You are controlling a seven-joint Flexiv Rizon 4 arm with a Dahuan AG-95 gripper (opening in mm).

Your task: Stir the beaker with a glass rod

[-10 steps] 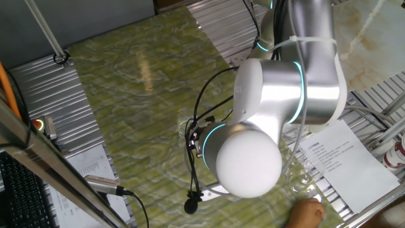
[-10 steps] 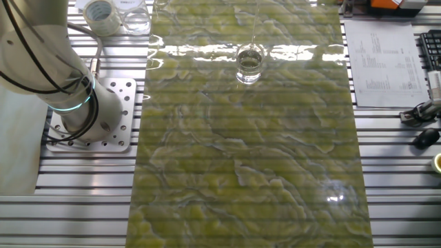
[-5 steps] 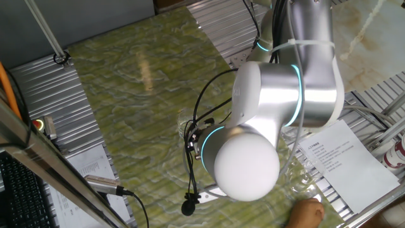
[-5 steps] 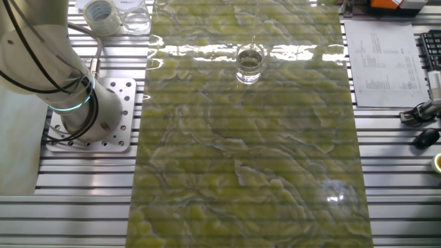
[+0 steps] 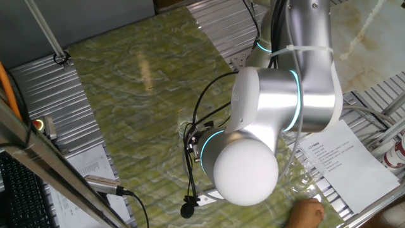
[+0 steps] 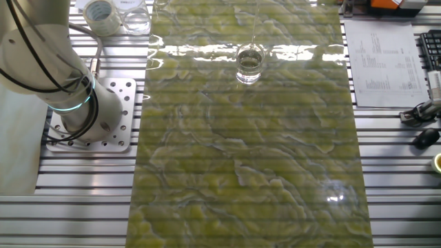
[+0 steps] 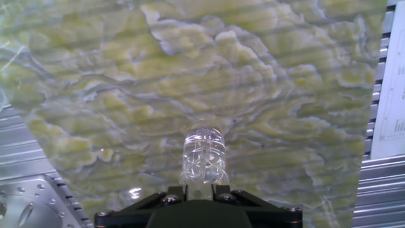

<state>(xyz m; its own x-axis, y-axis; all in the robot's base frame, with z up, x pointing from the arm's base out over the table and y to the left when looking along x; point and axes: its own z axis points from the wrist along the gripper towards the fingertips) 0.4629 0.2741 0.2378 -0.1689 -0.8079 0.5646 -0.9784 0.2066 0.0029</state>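
Note:
The beaker [image 6: 249,63] is a short clear glass with a little liquid, standing on the green marbled mat near its far edge. The glass rod [image 6: 254,24] shows as a faint thin line that rises from the beaker out of the top of that view. In the hand view the beaker [image 7: 204,157] is seen from above, directly ahead of my gripper [image 7: 201,187]. The dark fingers stand close together; the rod between them is too faint to make out there. In one fixed view the arm's body [image 5: 266,133] hides most of the gripper, and the beaker shows only faintly.
A tape roll [image 6: 101,15] and other clear glass vessels [image 6: 136,17] stand at the far left by the arm's base [image 6: 86,110]. Printed sheets [image 6: 379,62] lie right of the mat. A person's hand [image 5: 307,212] and a small microphone [image 5: 188,207] are near the mat's edge.
The arm's elbow has drifted slightly down and left in one fixed view. The beaker and rod look unmoved in the other fixed view.

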